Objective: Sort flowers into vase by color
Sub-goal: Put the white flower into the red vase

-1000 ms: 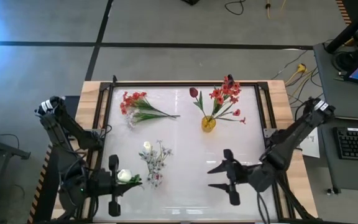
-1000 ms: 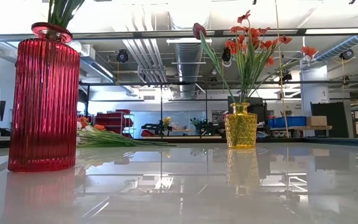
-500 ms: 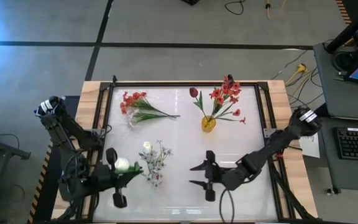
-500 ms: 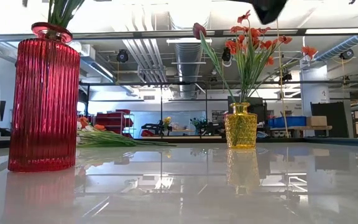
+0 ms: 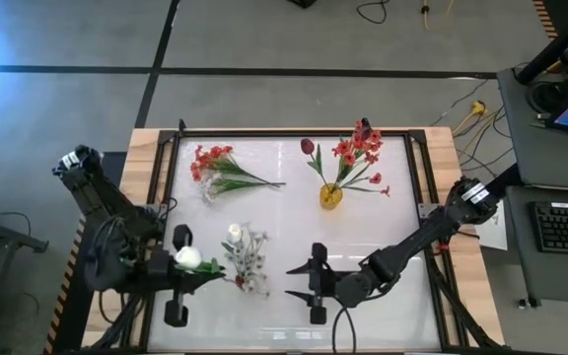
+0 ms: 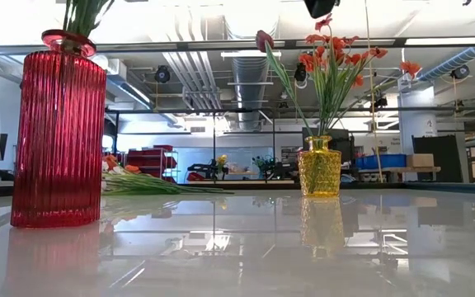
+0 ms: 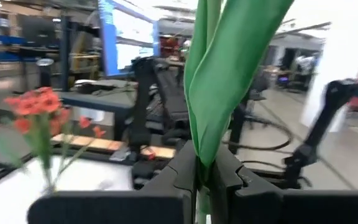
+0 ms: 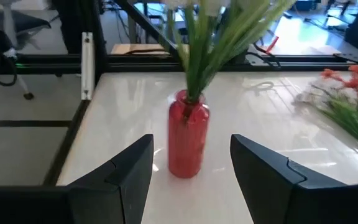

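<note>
The white rose stands upright in my left gripper, which is shut on its green stem near the table's near-left corner. Just right of it the red ribbed vase holds sprays of small whitish blossoms; the vase also shows in the low view. My right gripper is open, level, pointing at the red vase from its right. The yellow vase holds orange-red blossoms and a maroon tulip. An orange-red bunch lies on the table. My left gripper pinches the rose's green stem and leaf between its two fingers, which come level from the table's left. The rose is lifted clear and upright, its white blossom above the fingers and its leaves spreading toward the red vase.
The bunch of orange-red flowers lying flat sits at the table's far left. Black rails frame the white tabletop. Bare tabletop lies between the two vases and in the near-right part.
My right gripper has travelled toward the table's left, closing on the red vase, still open. My left gripper has shifted a little toward the far edge and turned slightly, carrying the white rose with it, still shut on the stem.
</note>
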`<state>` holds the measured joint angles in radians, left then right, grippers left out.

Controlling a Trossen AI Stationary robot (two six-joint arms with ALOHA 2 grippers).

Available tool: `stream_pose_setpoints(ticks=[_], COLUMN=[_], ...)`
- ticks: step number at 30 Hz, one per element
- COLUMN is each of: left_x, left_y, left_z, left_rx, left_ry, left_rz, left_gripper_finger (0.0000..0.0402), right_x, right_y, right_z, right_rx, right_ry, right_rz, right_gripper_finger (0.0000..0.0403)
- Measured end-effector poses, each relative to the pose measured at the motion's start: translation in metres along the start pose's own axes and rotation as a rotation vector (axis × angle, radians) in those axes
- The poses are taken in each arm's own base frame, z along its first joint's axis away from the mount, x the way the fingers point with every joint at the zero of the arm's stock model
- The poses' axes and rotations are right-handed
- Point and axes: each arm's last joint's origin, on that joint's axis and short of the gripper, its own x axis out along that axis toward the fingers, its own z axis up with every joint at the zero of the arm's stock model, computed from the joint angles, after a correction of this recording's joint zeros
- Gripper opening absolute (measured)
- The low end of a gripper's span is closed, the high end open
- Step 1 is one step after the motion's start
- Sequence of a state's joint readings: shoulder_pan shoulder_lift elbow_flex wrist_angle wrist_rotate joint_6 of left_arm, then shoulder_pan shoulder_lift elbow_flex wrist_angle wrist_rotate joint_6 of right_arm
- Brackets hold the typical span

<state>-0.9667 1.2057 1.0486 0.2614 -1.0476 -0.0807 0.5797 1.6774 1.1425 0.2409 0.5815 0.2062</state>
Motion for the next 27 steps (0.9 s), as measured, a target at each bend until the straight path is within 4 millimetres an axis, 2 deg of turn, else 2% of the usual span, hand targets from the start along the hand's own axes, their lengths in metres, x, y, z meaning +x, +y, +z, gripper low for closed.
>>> stream_pose_setpoints(ticks=[8,21,27], left_x=[-0.006,-0.018,-0.019], left_y=[0.003,0.029,0.031], left_z=[-0.036,-0.061,-0.067], left_rx=[0.012,0.011,0.078], left_ry=[0.001,-0.095,-0.090], left_rz=[0.069,0.078,0.041], left_gripper_finger=[0.0000,0.0000,0.0000], right_x=[0.001,0.001,0.001], right_y=[-0.001,-0.001,-0.001], right_z=[-0.001,0.000,0.000], right_rx=[0.000,0.020,0.021], right_ry=[0.006,0.001,0.002], right_rz=[0.000,0.001,0.001], right_gripper_finger=[0.0205,0.0206,0.0206])
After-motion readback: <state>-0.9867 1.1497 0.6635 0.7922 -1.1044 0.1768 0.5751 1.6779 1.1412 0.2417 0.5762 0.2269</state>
